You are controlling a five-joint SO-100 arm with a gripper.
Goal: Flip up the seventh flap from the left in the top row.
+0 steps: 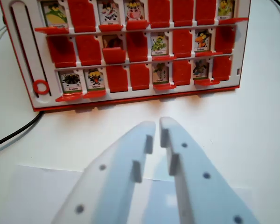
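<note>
**Gripper short of the board**

The gripper [157, 125] hangs nearly closed, holding nothing, above the white table [252, 130]. Ahead stands the red board [130, 100]; its top row runs off the frame's upper edge. A black cable [14, 133] trails at the wrist view's left.

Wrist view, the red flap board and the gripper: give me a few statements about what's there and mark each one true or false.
1. The gripper is touching the game board. False: it is short of the board, with bare table between them.
2. The gripper holds nothing. True.
3. Every flap on the board hides its picture. False: some flaps lie flat and show pictures, such as the cow card in the top row.
4. A black cable runs along the table at the wrist view's left. True.
5. A red ring sits in the slot at the board's left edge. True.
</note>
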